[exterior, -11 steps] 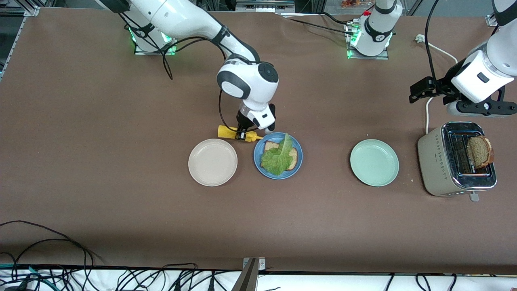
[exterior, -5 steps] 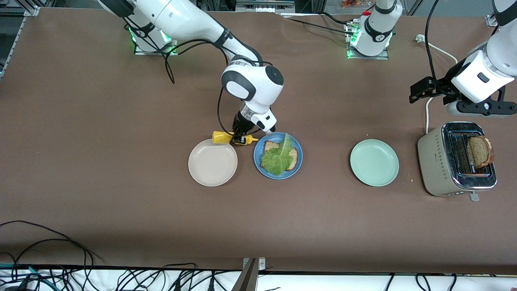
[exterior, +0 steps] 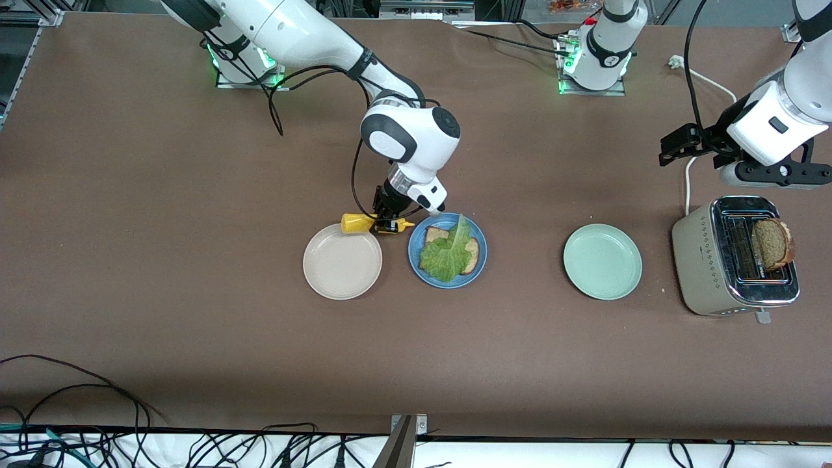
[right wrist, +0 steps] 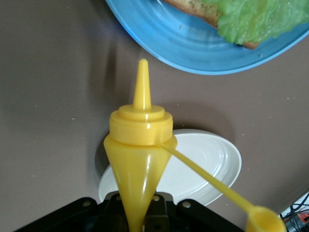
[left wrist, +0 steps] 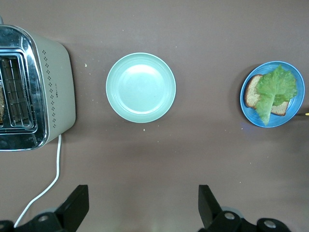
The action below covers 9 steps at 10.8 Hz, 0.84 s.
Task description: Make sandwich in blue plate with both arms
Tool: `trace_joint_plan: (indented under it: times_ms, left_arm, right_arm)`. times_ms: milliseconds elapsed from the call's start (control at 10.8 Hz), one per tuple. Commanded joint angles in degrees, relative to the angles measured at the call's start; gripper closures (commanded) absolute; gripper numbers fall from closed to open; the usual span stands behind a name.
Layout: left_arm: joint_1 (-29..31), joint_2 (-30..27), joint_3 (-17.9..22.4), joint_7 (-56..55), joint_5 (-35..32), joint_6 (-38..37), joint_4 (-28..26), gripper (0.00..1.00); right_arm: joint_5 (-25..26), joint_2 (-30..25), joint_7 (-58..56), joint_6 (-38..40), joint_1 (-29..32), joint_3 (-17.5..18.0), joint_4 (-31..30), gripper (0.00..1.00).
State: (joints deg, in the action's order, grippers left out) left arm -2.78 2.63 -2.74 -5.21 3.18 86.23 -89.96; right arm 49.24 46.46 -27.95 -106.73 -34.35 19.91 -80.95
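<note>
The blue plate [exterior: 478, 244] holds one brown bread slice [exterior: 473, 253] with a green lettuce leaf [exterior: 447, 253] on it; they also show in the left wrist view [left wrist: 273, 92]. My right gripper [exterior: 388, 221] is shut on a yellow squeeze bottle [exterior: 356, 223], held on its side between the blue plate and the cream plate [exterior: 342, 261]. In the right wrist view the bottle's nozzle [right wrist: 143, 89] points at the blue plate's rim [right wrist: 159, 43], its cap hanging open. My left gripper [exterior: 676, 144] is open and empty, high beside the toaster [exterior: 705, 260]. A second bread slice [exterior: 772, 243] stands in the toaster.
A pale green plate [exterior: 602, 261] lies between the blue plate and the toaster. The toaster's white cord [exterior: 688, 175] runs toward the left arm's base. Cables hang along the table's edge nearest the front camera.
My right gripper has lifted the yellow bottle and carried it a little toward the cream plate. The left arm has not moved.
</note>
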Motion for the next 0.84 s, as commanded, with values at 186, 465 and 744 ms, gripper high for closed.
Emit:
trace_joint_plan:
  times_ms: [186,465,744]
  left_arm:
    - [0.32,0.35,-0.07,0.37,-0.54,-0.18,1.10,0.00]
    - [0.32,0.35,-0.07,0.37,-0.63,-0.18,1.10,0.00]
    - [0.32,0.27,0.02,0.37,-2.46,-0.18,1.10,0.00]
  right_arm:
    - [1.12,2.58,-1.85,1.88,-0.72,0.04,3.78,1.00]
    - [-0.10,0.66,-2.37,6.95,-0.11,0.56,6.05,1.00]
    - [-10.27,-6.44,3.13,10.58,2.52,0.30,6.86,1.00]
